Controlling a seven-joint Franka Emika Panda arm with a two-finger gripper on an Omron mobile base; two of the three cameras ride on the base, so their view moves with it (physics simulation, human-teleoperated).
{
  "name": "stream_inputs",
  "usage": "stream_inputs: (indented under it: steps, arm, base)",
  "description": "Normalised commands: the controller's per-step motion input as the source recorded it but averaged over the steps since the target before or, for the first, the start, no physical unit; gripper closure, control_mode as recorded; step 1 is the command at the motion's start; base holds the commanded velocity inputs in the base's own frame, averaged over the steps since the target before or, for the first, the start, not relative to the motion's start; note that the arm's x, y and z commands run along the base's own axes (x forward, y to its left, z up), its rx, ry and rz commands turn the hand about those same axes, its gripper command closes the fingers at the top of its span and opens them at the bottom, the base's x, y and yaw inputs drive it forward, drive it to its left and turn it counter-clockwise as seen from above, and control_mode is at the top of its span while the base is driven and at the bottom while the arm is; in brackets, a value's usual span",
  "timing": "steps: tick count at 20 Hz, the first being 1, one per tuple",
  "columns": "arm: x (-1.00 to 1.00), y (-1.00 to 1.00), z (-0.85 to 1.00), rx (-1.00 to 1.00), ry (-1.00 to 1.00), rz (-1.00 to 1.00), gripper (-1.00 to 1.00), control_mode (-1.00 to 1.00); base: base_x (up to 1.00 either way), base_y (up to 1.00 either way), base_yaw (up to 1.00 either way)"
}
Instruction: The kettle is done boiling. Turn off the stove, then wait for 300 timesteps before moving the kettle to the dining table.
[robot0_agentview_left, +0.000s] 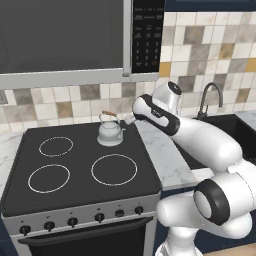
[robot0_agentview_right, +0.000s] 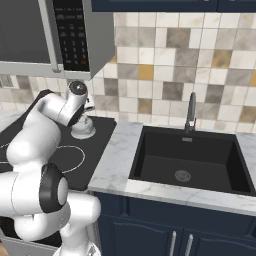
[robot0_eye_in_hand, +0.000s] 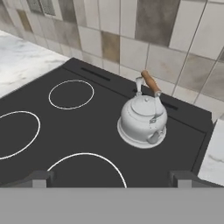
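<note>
The silver kettle (robot0_agentview_left: 110, 131) (robot0_agentview_right: 82, 127) (robot0_eye_in_hand: 142, 120) with its brown handle stands upright on the back right burner of the black stove (robot0_agentview_left: 82, 152) (robot0_eye_in_hand: 87, 131). A row of black knobs (robot0_agentview_left: 72, 221) runs along the stove's front. My gripper (robot0_eye_in_hand: 111, 179) hovers above the stove's front right area, open and holding nothing. It looks down at the kettle from a short distance and is apart from it. In the right base view my bent arm hides the kettle's upper left part and handle. The dining table is out of view.
A microwave (robot0_agentview_left: 60, 35) (robot0_agentview_right: 45, 35) hangs over the stove. Right of the stove lies a marble counter (robot0_agentview_left: 160, 155) (robot0_agentview_right: 115, 165), then a black sink (robot0_agentview_right: 190, 160) with a faucet (robot0_agentview_left: 210, 97) (robot0_agentview_right: 190, 112). A tiled wall backs everything.
</note>
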Motion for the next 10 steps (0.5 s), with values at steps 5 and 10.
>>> stream_inputs:
  steps: [5, 10]
  arm:
    - [0.19, 0.05, -0.01, 0.00, 0.00, 0.00, -1.00, -1.00]
    - [0.26, 0.03, 0.00, 0.00, 0.00, 0.00, -1.00, -1.00]
  base:
    - [0.00, 0.00, 0.00]
    - [0.00, 0.00, 0.00]
